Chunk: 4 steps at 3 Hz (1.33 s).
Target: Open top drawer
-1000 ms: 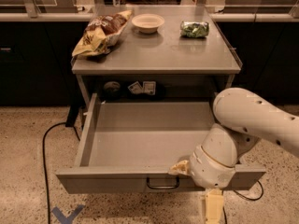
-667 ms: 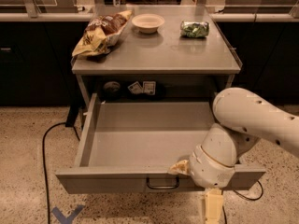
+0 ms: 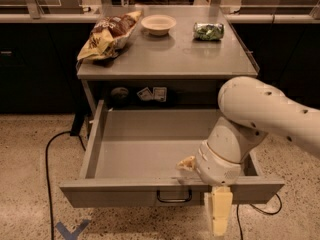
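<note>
Speckled flooring (image 3: 30,149) lies under the grey table where I am working. Its top drawer (image 3: 145,149) is pulled well out towards me, tray bare, with the dark wire handle (image 3: 174,198) at six o'clock on its front. My gripper (image 3: 216,204) sits at the front edge, at about four o'clock from the tray's middle, just right of the handle, one cream part hanging down outside the front panel. It is open.

Up at twelve o'clock, the tabletop (image 3: 175,54) carries a chip bag (image 3: 107,34) at eleven, a pale bowl (image 3: 158,24) at twelve and a green packet (image 3: 209,31) at one. A black cable (image 3: 49,174) runs across the floor at nine o'clock from the drawer.
</note>
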### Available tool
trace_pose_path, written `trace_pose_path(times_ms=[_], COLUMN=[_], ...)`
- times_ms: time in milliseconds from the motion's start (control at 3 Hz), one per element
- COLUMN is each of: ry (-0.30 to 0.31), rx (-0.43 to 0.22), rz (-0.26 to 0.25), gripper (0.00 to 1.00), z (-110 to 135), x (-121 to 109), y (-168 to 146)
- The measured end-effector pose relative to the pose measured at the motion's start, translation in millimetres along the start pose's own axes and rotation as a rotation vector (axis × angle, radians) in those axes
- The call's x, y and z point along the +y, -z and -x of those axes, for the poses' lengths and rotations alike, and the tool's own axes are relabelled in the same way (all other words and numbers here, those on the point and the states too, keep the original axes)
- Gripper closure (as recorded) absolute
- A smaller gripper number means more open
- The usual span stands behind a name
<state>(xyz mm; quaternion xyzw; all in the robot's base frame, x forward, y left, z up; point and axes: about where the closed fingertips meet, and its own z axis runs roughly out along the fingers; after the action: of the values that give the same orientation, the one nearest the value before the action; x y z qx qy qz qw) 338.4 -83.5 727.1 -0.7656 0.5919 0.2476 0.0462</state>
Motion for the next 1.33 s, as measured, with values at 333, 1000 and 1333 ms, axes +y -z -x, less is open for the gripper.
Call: trace_pose_path(times_ms=[333,1000,1333], ry=[-0.032,-0.101,-0.105], rx=[0.001,-0.051,-0.067], rz=[-0.003,0.114,0.146], gripper=[0.0,0.0,0.0], z=[-14.4,-41.5,-40.5], x=[-14.8,-17.4,-9.7], y=[2.4,-34.4,-40.1])
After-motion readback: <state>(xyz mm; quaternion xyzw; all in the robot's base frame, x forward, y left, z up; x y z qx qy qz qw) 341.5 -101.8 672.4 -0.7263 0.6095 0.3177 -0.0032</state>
